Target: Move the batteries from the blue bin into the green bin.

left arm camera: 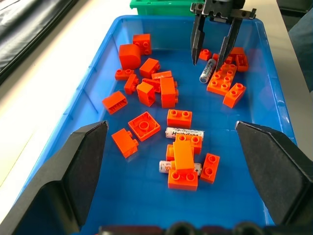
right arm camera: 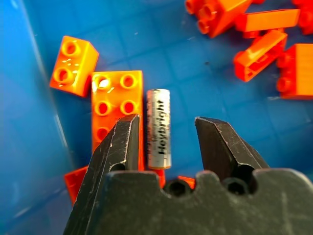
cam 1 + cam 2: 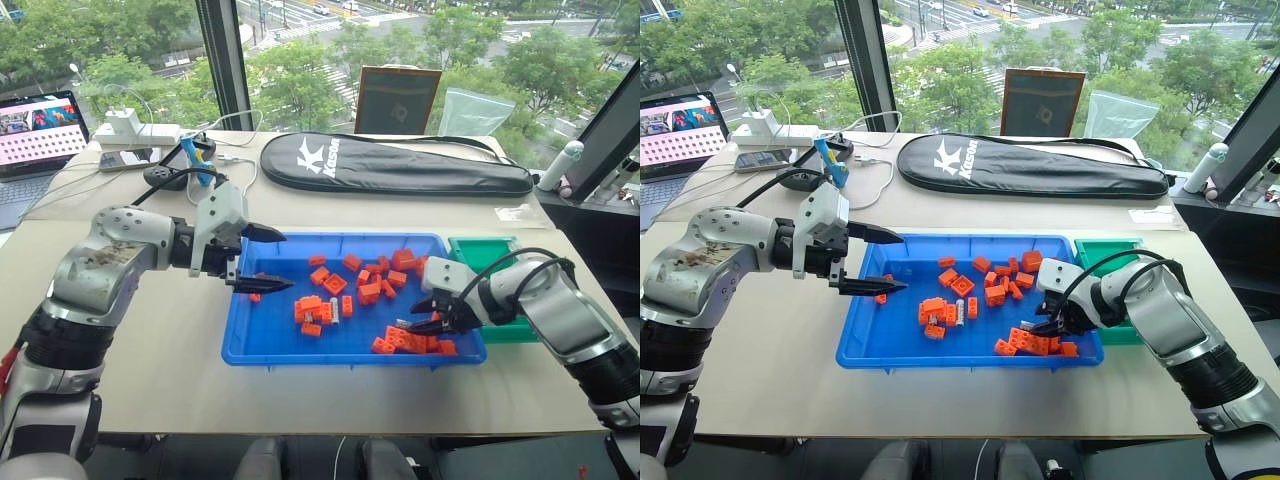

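Battery (image 2: 159,128) lies in the blue bin (image 3: 240,345), at the end nearest the green bin (image 3: 478,250), its long axis running between my right gripper (image 2: 166,128) fingers, which are spread around it and not yet touching (left gripper (image 3: 262,260) hovers spread, well apart).

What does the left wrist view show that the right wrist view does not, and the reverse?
Left wrist view, not the right: the green bin, two other batteries among the bricks, and the lower part of the right end effector seen from the front. Right wrist view, not the left: the label on the battery, readable. Both: the blue bin, orange bricks, and that battery lying between the open fingers, a gap on each side.
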